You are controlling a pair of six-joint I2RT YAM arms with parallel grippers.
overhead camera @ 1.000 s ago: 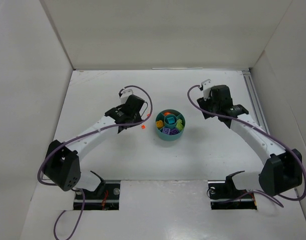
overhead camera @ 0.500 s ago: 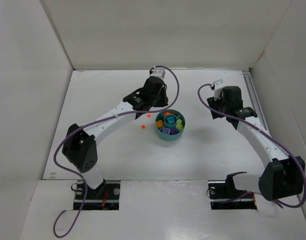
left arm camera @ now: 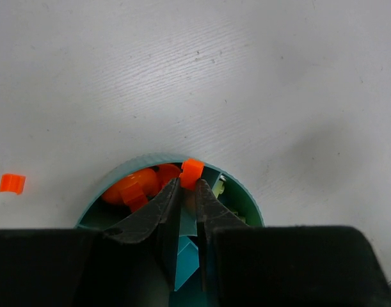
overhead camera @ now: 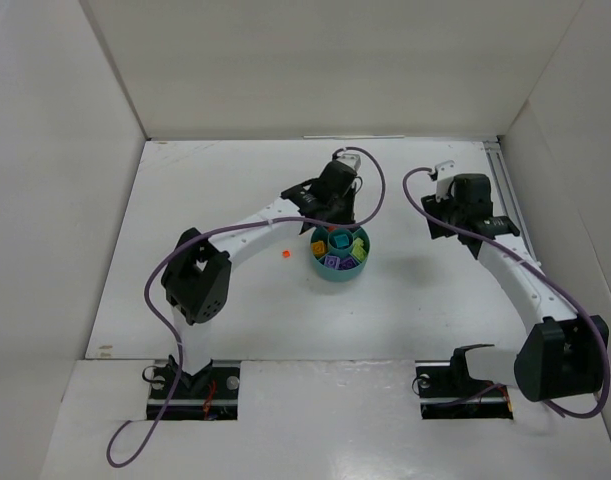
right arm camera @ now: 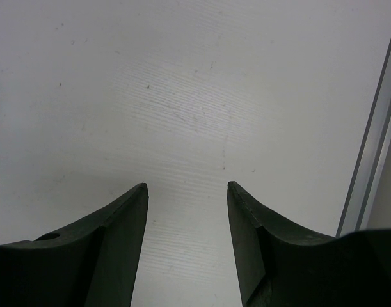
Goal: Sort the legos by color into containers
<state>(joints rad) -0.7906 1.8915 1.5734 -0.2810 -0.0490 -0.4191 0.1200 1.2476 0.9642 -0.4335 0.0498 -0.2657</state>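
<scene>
Over the dish (left arm camera: 137,161), the left gripper (left arm camera: 187,185) pinches an orange brick (left arm camera: 192,171). Only one loose brick (left arm camera: 11,183) is left to sort; the right gripper (right arm camera: 185,188) is open, empty.

Overhead and close left-wrist views, shared dish (overhead camera: 337,275)

The desk (left arm camera: 259,77) is showing matt white, finely ridged. The dish (left arm camera: 246,199) is presenting as smooth teal plastic. The orange lego (left arm camera: 191,173) is appearing glossy, translucent. The rail (right arm camera: 374,160) at 3 o'clock is reading as dull metal.
</scene>
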